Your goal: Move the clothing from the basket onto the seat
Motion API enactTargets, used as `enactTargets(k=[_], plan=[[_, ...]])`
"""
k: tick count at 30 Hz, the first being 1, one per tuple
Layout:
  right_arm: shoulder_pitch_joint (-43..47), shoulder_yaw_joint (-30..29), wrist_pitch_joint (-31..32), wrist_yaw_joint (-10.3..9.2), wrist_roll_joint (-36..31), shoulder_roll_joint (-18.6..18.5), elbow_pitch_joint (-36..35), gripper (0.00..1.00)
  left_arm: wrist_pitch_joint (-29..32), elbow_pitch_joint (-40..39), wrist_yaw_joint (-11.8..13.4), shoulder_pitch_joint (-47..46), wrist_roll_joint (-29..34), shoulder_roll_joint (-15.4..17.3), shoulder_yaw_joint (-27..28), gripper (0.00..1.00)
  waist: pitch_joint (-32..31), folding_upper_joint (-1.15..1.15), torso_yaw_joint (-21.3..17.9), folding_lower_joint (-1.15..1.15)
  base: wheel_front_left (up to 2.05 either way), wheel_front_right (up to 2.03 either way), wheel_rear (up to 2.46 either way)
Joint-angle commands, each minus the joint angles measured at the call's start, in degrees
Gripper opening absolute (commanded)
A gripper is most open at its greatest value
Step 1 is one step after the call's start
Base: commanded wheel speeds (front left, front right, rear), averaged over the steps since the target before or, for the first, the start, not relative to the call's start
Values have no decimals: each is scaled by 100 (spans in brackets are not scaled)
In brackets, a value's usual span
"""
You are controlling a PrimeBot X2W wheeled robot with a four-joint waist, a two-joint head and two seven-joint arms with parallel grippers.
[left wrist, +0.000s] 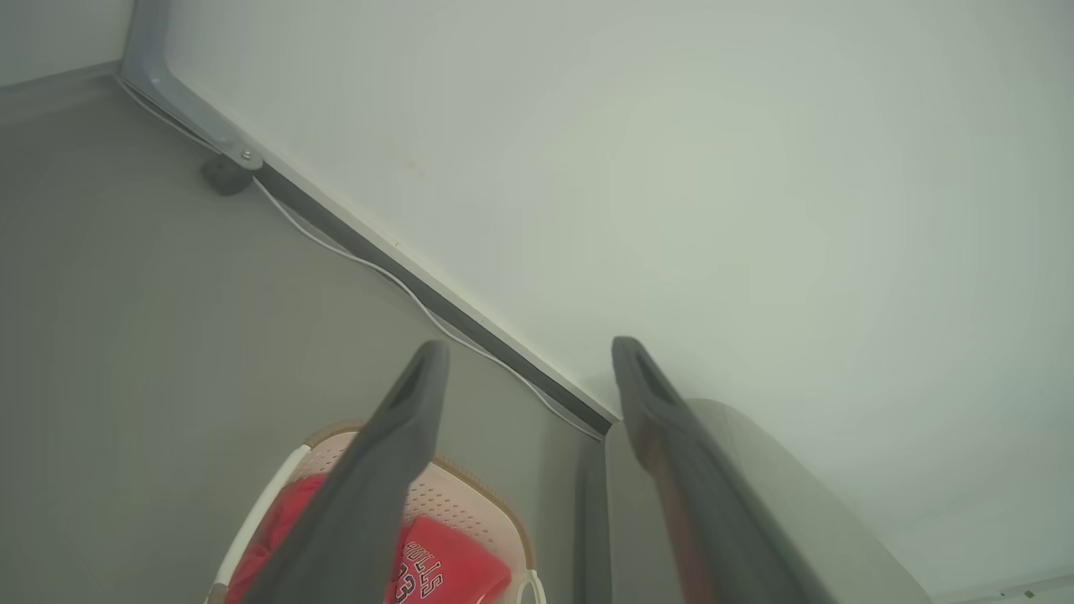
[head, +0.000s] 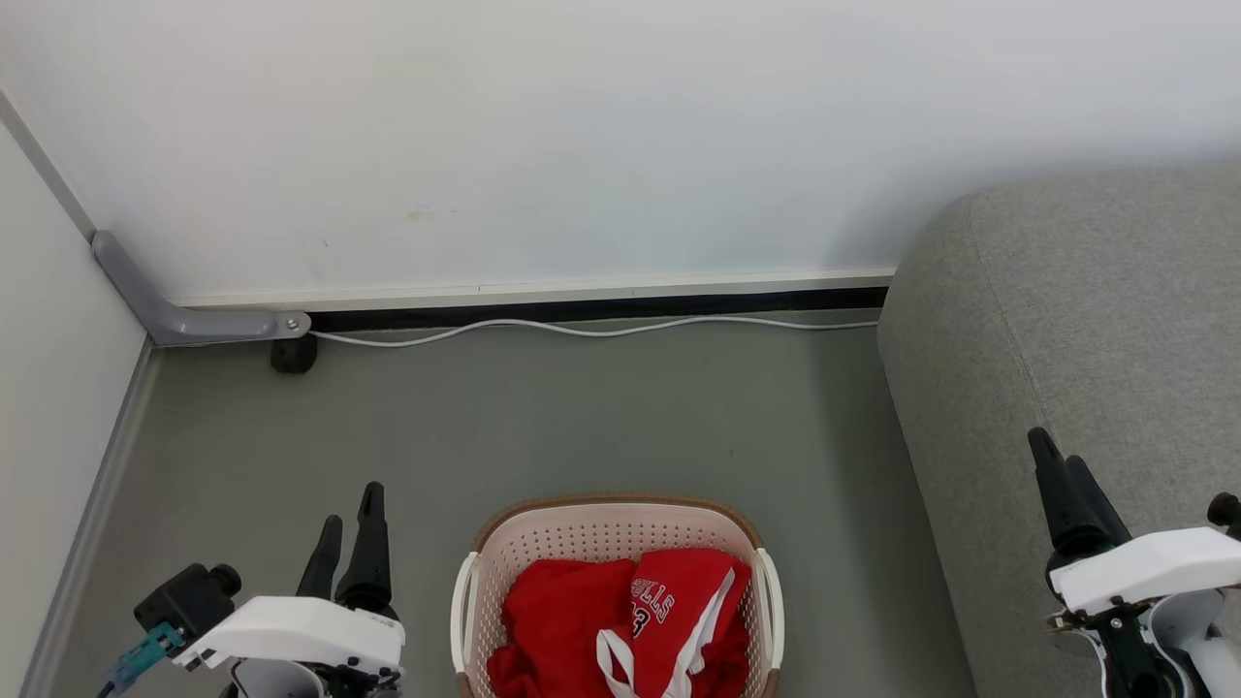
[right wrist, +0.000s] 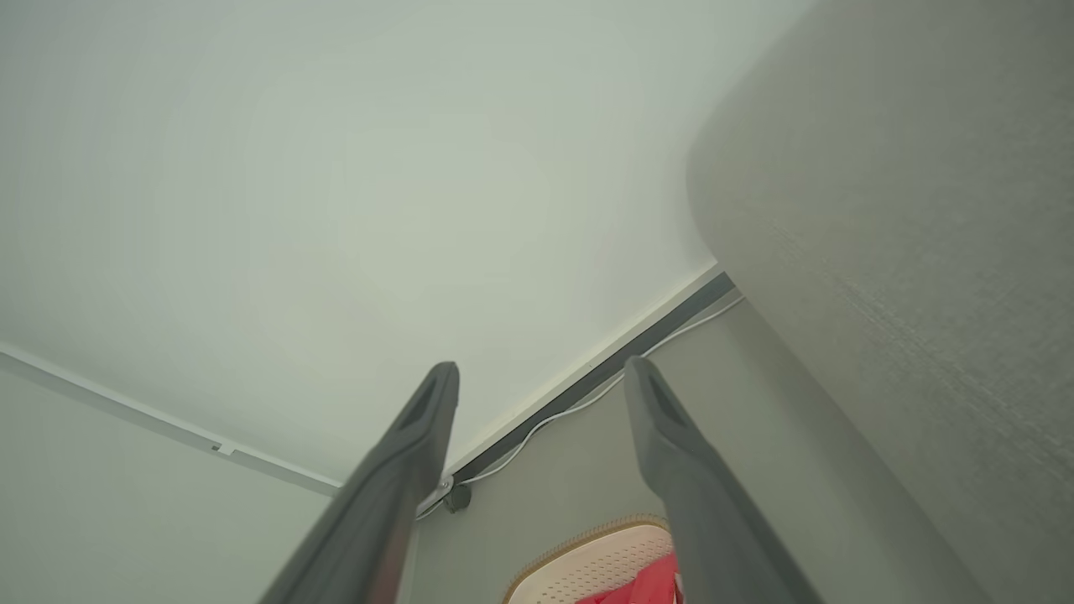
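The cream perforated basket [head: 606, 523] with a brown rim stands on the floor at the bottom centre of the head view. In it lies the red clothing [head: 620, 620]: a plain red piece on the left and a jersey [head: 684, 596] with white trim and lettering on the right. The grey seat [head: 1076, 388] rises at the right. My left gripper [head: 352, 523] is open to the left of the basket, holding nothing. My right gripper [head: 1059, 467] is open over the seat's front. The basket [left wrist: 470, 495] and jersey [left wrist: 453, 570] show behind the left fingers [left wrist: 394, 453]. The basket [right wrist: 587, 558] also shows low in the right wrist view beside the seat [right wrist: 923, 252].
A white wall [head: 582, 136] closes off the far side, and another wall [head: 48, 368] runs along the left. A white cable [head: 582, 330] lies along the skirting. A grey bracket [head: 194, 320] with a black foot [head: 293, 355] sits in the corner. Grey floor [head: 601, 417] lies beyond the basket.
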Motion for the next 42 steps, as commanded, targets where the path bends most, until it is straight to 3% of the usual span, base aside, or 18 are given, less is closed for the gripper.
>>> enactTargets(k=[1, 28, 42], plan=[[-296, 96, -93, 22, -226, -185, -90, 100, -76, -116, 53, -383, 235, 81, 40, 100, 1, 0, -3, 0, 0, 0, 0], [-701, 473, -547, 24, -1779, -538, 381, 100, -530, 23, 727, -601, 2663, 124, -134, 100, -2, 0, -16, 0, 0, 0, 0], [-880, 685, -765, 25, -2370, -729, 444, 100, -748, 113, 755, -747, 3602, 155, -208, 100, 5, 0, -58, 0, 0, 0, 0]])
